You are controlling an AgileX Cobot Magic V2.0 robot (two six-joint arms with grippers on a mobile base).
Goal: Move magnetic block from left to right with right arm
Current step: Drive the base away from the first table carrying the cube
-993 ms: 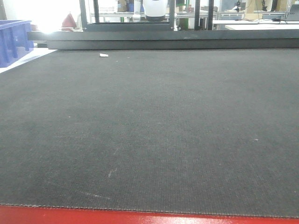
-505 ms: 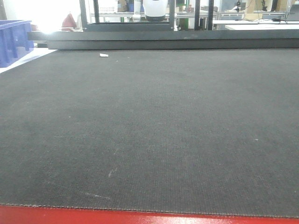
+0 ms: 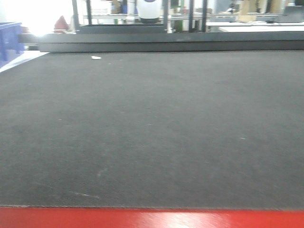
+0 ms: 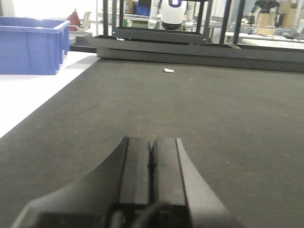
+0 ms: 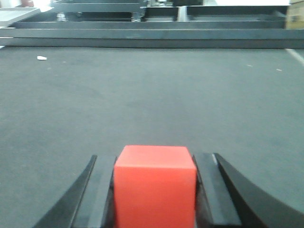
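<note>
Dark mat point(image 3: 152, 118) spans the bench; right gripper point(image 5: 154, 164) clamps the red block point(image 5: 155, 187) between its fingers, left gripper point(image 4: 151, 152) pressed closed on nothing; carry step, likely; next needs rightward travel, lowering, release.

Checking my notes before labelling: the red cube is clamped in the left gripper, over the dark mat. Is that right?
No. The right gripper clamps the red cube, over the dark mat; the right wrist view shows it. The left gripper is shut on nothing.
</note>
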